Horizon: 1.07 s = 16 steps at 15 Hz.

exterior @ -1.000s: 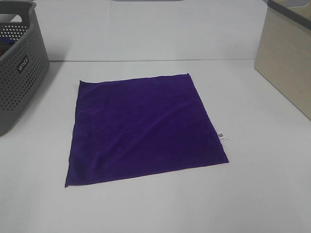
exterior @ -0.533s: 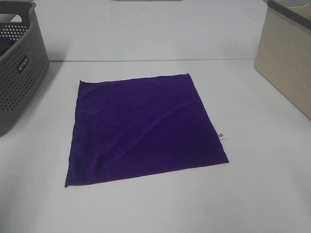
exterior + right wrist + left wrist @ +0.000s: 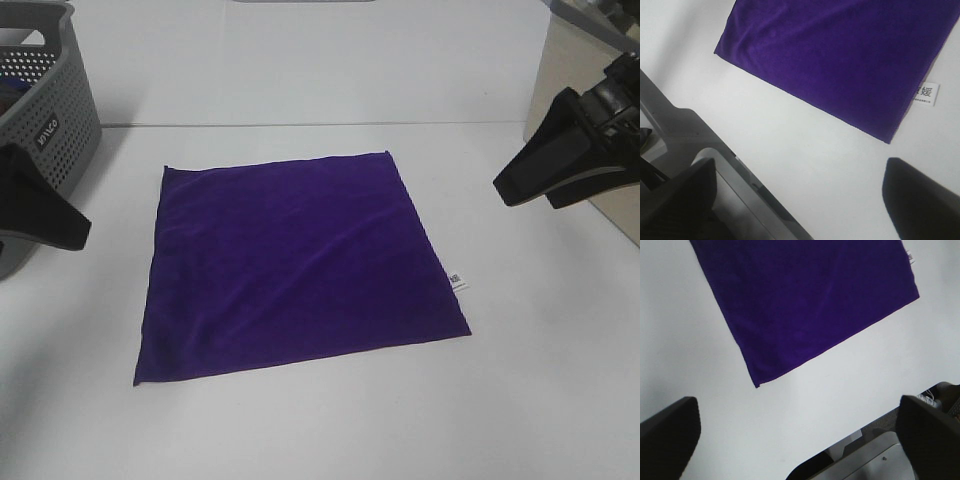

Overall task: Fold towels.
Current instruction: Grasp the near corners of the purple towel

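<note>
A purple towel (image 3: pixel 300 265) lies flat and unfolded on the white table (image 3: pixel 330 430), with a small white label (image 3: pixel 456 281) at its right edge. My left gripper (image 3: pixel 40 215) hovers above the table to the left of the towel. In the left wrist view its fingers (image 3: pixel 667 435) stand wide apart and empty, with the towel (image 3: pixel 805 300) beyond them. My right gripper (image 3: pixel 545 170) hovers to the right of the towel, level with its far corner. In the right wrist view its fingers (image 3: pixel 920 195) stand wide apart and empty, with the towel (image 3: pixel 840 60) and label (image 3: pixel 926 93) beyond them.
A grey perforated basket (image 3: pixel 50 120) stands at the far left, holding something dark. A beige box (image 3: pixel 575 110) stands at the far right. The grey metal of my own grippers shows in the left wrist view (image 3: pixel 870 460) and the right wrist view (image 3: pixel 725 170).
Both grippers have come into the exterior view, the left from the left edge and the right from the right edge. The towel has not moved.
</note>
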{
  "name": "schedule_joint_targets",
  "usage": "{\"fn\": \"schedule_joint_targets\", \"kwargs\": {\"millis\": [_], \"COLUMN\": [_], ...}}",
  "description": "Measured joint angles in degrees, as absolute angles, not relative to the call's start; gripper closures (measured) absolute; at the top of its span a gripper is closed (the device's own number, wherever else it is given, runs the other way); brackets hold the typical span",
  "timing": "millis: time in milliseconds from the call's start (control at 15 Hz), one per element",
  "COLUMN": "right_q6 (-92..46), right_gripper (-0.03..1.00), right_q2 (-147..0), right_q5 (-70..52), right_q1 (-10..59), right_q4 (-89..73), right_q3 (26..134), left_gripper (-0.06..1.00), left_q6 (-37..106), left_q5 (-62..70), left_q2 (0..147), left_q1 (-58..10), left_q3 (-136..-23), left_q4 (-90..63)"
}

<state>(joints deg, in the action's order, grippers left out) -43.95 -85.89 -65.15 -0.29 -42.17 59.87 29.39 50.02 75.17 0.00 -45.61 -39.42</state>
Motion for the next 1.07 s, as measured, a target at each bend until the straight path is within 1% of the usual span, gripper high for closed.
{"fn": "schedule_joint_targets", "kwargs": {"millis": [67, 200, 267, 467, 733, 1067], "right_q6": [-45.32, -48.76, -49.56, -49.9, -50.02, -50.08], "right_gripper": [0.1, 0.11, 0.12, 0.12, 0.12, 0.12], "right_q2": [-87.89, -92.82, -95.91, -105.2, -112.64, -117.11], "right_q5": [-66.0, -67.9, -67.9, -67.9, -62.45, -56.49], "right_q1": [-2.46, -8.94, -10.31, -10.6, -10.6, -10.6], "right_q4": [-44.69, -51.39, -51.74, -49.62, -50.25, -50.48], "right_q3": [59.87, 59.99, 60.1, 60.16, 60.16, 60.16], "left_gripper": [-0.04, -0.04, -0.04, -0.04, -0.04, -0.04], "left_q6": [30.31, 32.72, 34.26, 40.39, 52.88, 55.18], "left_q5": [48.93, 46.07, 44.18, 39.94, 38.27, 38.96], "left_q2": [77.52, 81.36, 83.42, 89.61, 101.64, 106.23], "left_q1": [0.0, 0.0, 0.0, 0.0, 0.0, 0.0], "left_q3": [-44.81, -42.28, -41.08, -39.59, -39.99, -40.39], "left_q4": [-39.65, -40.45, -41.48, -46.01, -59.42, -62.05]}}
